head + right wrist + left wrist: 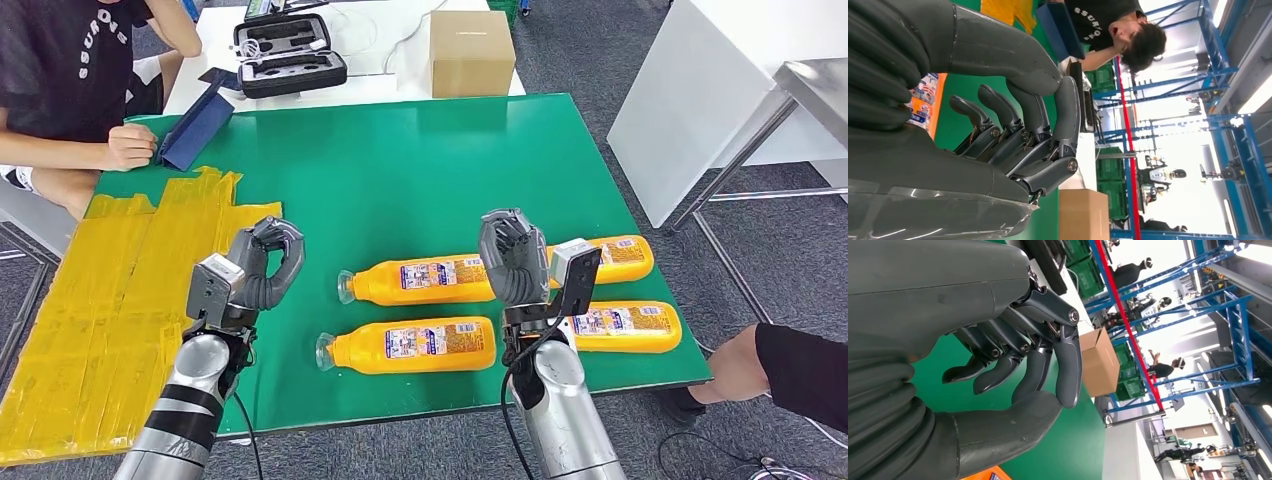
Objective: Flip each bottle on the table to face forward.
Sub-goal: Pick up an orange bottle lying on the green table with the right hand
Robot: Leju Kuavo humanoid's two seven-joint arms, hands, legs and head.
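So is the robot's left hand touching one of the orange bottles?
Apart. In the head view the left hand hangs over bare green table, with a clear strip of green between its fingers and the nearest orange plastic bottle.

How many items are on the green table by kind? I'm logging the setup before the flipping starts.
Orange bottles: 4, at and, all lying on their sides
Blue folder: 1
Yellow tape patch: 1
Total: 6
The cardboard box and black case sit on the white table behind.
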